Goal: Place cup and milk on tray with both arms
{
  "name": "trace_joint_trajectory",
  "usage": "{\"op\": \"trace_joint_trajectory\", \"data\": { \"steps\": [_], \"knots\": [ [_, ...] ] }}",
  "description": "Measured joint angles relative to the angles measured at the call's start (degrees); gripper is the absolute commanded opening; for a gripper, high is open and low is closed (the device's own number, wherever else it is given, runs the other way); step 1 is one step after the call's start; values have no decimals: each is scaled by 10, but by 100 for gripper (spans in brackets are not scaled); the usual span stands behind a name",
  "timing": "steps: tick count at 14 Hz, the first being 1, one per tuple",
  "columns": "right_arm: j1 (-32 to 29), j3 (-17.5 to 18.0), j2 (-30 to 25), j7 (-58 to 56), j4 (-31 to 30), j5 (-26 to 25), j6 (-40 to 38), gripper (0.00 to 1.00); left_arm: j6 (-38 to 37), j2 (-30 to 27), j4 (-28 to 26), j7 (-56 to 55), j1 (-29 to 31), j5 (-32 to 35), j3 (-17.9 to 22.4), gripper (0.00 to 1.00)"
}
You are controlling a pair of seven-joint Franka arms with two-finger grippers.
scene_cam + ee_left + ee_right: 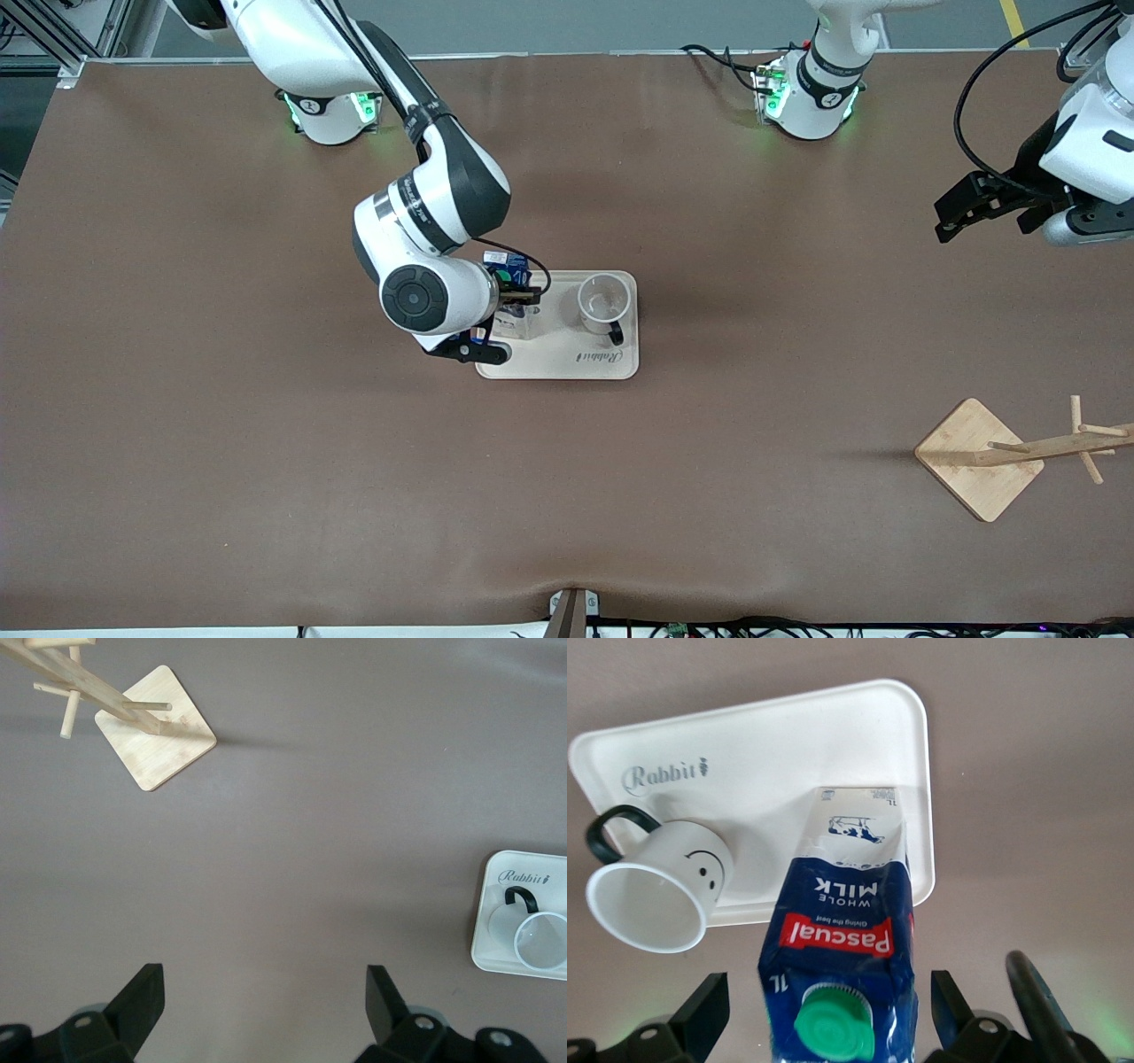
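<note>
The cream tray (pixel 567 359) lies mid-table. On it the white smiley cup (pixel 604 301) stands upright at the end toward the left arm, its black handle toward the front camera. The blue milk (pixel 842 912) carton with a green cap stands upright on the tray (pixel 771 753) beside the cup (pixel 664 890), at the end toward the right arm. My right gripper (pixel 829 992) is open just above the carton's top, one finger on each side with a gap showing at both. My left gripper (pixel 966 213) hangs open and empty over bare table at the left arm's end.
A wooden peg stand on a square base (pixel 979 456) stands toward the left arm's end, nearer the front camera than the tray; it also shows in the left wrist view as the stand (pixel 155 726). Brown table cover (pixel 266 461) surrounds the tray.
</note>
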Motion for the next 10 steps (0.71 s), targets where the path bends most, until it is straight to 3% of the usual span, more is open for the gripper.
{"op": "trace_joint_trajectory", "data": {
  "steps": [4, 10],
  "knots": [
    [-21, -7, -15, 0, 29, 0, -24, 100, 0, 0, -3, 0, -2, 0, 0, 100],
    [-125, -10, -49, -5, 69, -1, -96, 100, 0, 1, -3, 0, -4, 0, 0, 100]
  ]
}}
